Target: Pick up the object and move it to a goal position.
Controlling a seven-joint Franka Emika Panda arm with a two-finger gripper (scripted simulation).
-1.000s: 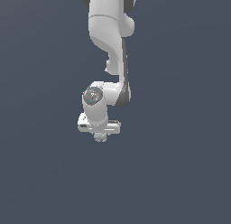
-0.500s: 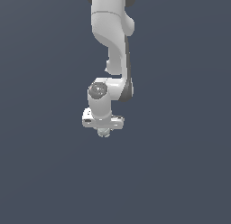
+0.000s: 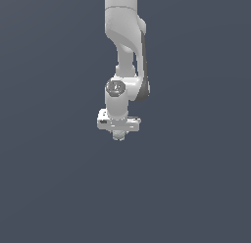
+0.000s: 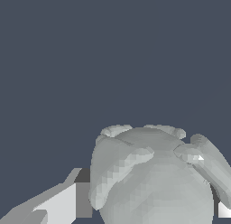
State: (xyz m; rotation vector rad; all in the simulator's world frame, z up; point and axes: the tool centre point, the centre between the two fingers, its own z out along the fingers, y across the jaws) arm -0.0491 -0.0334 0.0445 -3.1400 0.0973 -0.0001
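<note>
Hanging from the top of the exterior view, a white robot arm (image 3: pixel 125 36) reaches straight down against a flat, dark blue-grey backdrop. Its wrist ends in a wide white hand (image 3: pixel 118 134) held level, fingers pointing downward. A small pale grey lump (image 3: pixel 118 135) peeks out just beneath the middle of the hand, tucked between the fingers; in this view it is tiny and its shape is hard to make out.

The wrist view shows the lump (image 4: pixel 153 178) up close. It is roundish and bumpy, pale grey-white with a faint green tint, and fills the space between the two fingers. One white finger (image 4: pixel 56 205) presses against one side of it, and a sliver of the other finger (image 4: pixel 223 209) shows at the opposite side. The hand is clenched on the lump, grasping it from both sides.
</note>
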